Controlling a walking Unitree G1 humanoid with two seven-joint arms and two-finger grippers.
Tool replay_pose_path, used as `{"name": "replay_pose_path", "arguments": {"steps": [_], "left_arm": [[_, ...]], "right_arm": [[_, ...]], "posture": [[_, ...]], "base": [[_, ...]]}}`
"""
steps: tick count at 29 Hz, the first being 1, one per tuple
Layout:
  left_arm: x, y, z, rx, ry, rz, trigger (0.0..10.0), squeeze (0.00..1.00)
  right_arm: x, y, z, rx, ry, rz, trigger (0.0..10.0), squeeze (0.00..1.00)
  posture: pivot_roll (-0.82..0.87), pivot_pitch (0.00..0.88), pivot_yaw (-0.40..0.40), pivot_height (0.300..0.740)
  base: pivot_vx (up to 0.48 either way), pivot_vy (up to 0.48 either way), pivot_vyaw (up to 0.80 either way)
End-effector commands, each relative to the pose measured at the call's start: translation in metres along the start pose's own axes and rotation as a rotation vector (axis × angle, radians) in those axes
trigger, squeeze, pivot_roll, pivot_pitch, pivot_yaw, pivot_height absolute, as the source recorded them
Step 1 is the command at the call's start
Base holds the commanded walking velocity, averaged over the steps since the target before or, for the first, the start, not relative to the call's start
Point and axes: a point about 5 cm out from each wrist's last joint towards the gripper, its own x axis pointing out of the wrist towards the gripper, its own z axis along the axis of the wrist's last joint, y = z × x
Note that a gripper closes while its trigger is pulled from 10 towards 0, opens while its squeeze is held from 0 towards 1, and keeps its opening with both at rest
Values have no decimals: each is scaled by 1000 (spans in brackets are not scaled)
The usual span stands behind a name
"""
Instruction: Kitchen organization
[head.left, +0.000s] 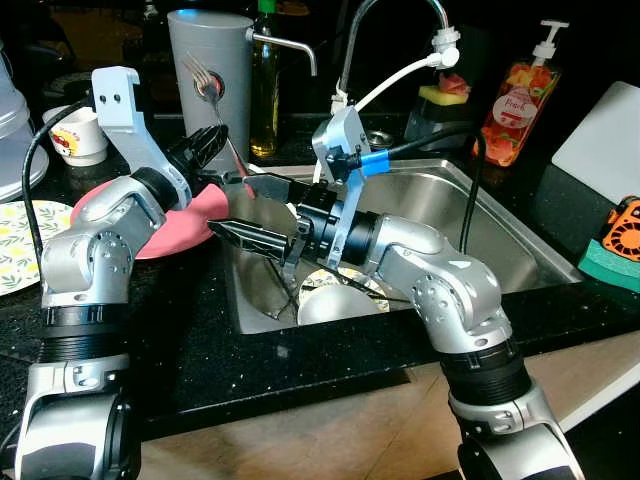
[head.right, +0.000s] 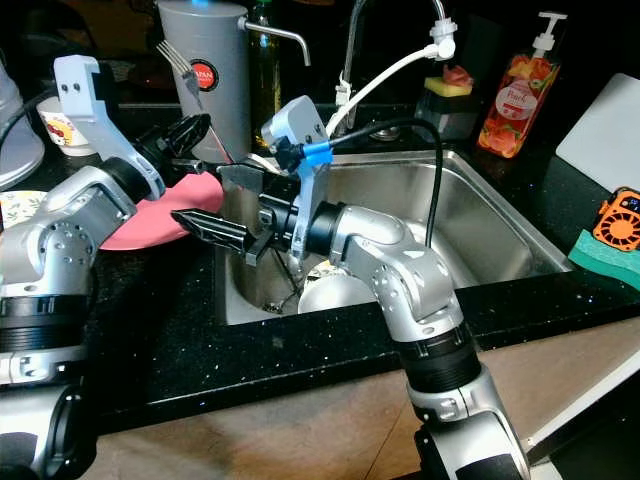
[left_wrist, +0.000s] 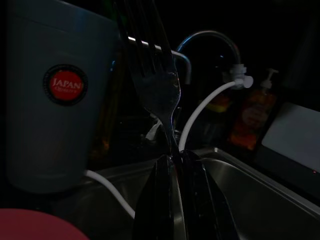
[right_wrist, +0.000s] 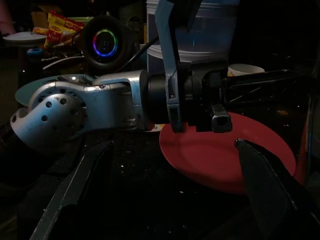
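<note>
I've got the left claw (head.left: 212, 143) raised over the back-left corner of the sink (head.left: 520, 235), and it's clenched on a fork (head.left: 205, 85): the handle is pinched between the two black fingers and the tines stand up in front of the tall grey canister (head.left: 205, 50). My left wrist camera confirms it, with the fork (left_wrist: 159, 90) rising straight out of the closed fingers (left_wrist: 197, 200), the canister's round red label behind it.

My right claw (head.left: 250, 215) reaches across the sink toward the left, fingers spread wide with nothing between them. One finger sits high by the sink's back-left edge, the other lower over the left wall of the basin. From the right wrist camera I see those two fingers (right_wrist: 75, 190) well apart, looking out at the left arm and the pink plate (right_wrist: 225, 160).

That pink plate (head.left: 195, 215) lies on the black surface (head.left: 180, 340) just left of the sink, beneath the left arm. In the basin, below my right forearm, there's a white bowl (head.left: 335, 303) resting against a patterned plate (head.left: 370, 288).

Behind the sink stands the faucet (head.left: 385, 15) with a white hose (head.left: 400, 75) hanging from it. To the right of it, an orange soap dispenser (head.left: 520, 100) and a sponge holder (head.left: 445, 100). A white cup (head.left: 78, 135) sits at the far left, with a floral plate (head.left: 20, 235) nearer me.
</note>
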Motion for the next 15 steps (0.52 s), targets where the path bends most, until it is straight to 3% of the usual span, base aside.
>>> {"name": "replay_pose_path", "arguments": {"steps": [1, 15], "left_arm": [[3, -10, 6, 12, -16, -48, 0, 0], [6, -41, 2, -52, -11, -170, 0, 0]], "right_arm": [[1, 1, -1, -17, 8, 4, 10000, 0], [5, -10, -17, 4, 48, -136, 10000, 0]], "posture": [[-17, 89, -53, 740], [-16, 88, -51, 740]], "base": [[0, 0, 0], [0, 0, 0]]}}
